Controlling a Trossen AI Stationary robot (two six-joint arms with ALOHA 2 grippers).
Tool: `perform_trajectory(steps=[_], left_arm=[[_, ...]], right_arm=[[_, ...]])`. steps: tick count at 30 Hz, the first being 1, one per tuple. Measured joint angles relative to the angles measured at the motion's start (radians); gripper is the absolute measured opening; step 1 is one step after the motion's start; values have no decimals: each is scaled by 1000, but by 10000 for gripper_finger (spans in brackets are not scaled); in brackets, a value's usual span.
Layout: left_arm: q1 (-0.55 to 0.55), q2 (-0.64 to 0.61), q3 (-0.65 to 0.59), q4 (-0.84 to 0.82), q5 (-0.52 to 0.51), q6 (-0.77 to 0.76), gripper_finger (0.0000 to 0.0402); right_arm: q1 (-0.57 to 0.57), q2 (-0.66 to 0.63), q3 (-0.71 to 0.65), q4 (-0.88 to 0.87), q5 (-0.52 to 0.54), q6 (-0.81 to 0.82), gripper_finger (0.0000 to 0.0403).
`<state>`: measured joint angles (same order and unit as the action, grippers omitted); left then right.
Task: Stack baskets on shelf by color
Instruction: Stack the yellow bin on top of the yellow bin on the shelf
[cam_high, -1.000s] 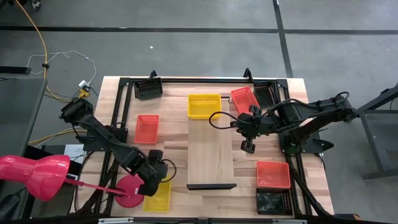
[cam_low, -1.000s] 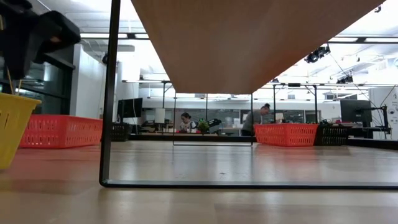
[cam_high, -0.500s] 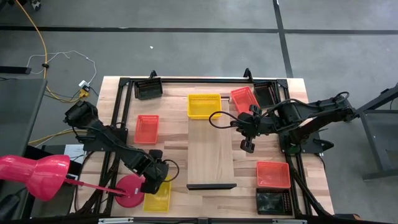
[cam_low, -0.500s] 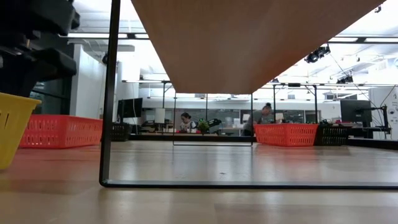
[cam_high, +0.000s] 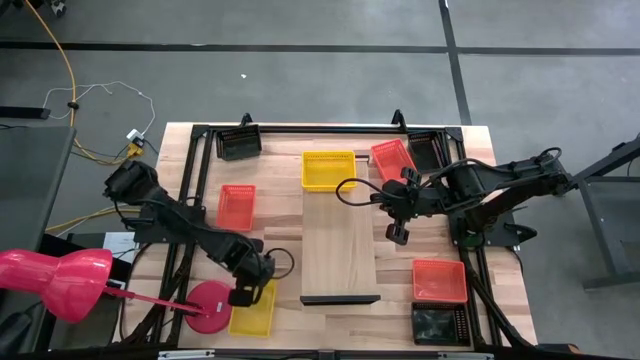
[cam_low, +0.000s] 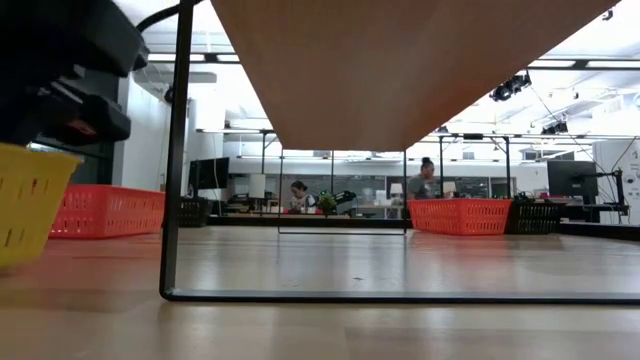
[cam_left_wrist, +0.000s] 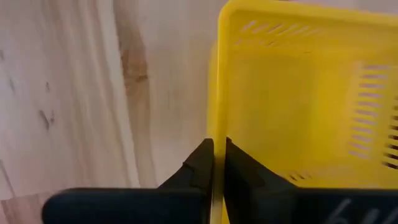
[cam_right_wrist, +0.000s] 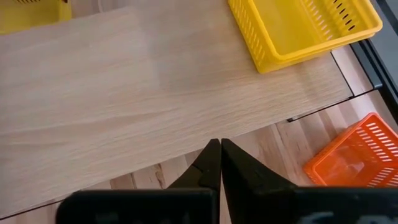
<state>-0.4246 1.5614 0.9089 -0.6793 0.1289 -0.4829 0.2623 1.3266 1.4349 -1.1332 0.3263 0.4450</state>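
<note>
Since the earlier frame, the left gripper (cam_high: 241, 297) has moved down over the near yellow plastic mesh basket (cam_high: 254, 312) and has closed its fingers (cam_left_wrist: 202, 167) on the rim of this basket, one finger inside the wall and one outside. This basket stands at the near left corner of the wooden tabletop (cam_high: 280, 225), just beside the round pink lamp base (cam_high: 207, 303), which lies on its left side and close to the arm. The long light-wood shelf board (cam_high: 339, 232) with the dark lip at its near end is to the right of the basket, apart from it. A second yellow mesh basket (cam_high: 329, 169) sits at the far end of the shelf. The right gripper (cam_high: 397, 235) hangs beside the right edge of the shelf, fingers shut and holding nothing. Around it are red-orange mesh baskets (cam_high: 393, 159) (cam_high: 439, 280) (cam_high: 237, 206) and black ones (cam_high: 239, 144) (cam_high: 438, 324) on the table. Beyond the table, people are seen in the room.
</note>
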Motion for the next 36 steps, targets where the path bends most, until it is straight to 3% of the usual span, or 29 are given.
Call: perform_trajectory(steps=[6,17,23,27,30,33,36], left_arm=[[52,-123,0,-22,68,15,2],[187,-532,17,-165,0,-149,0],[340,-628,138,-187,-140,-334,0],[446,-600,263,-194,-236,-285,0],[505,-547,343,-174,-377,-222,0],[541,-504,364,-54,-535,-220,0],[560,-460,365,74,-624,-368,0]], right_arm=[[0,0,0,1,0,3,0],[0,0,0,17,12,11,0],[0,0,0,43,43,27,0],[-6,0,0,66,45,48,0],[-14,0,0,64,45,78,0],[-17,0,0,64,62,105,0],[-19,0,0,63,111,147,0]])
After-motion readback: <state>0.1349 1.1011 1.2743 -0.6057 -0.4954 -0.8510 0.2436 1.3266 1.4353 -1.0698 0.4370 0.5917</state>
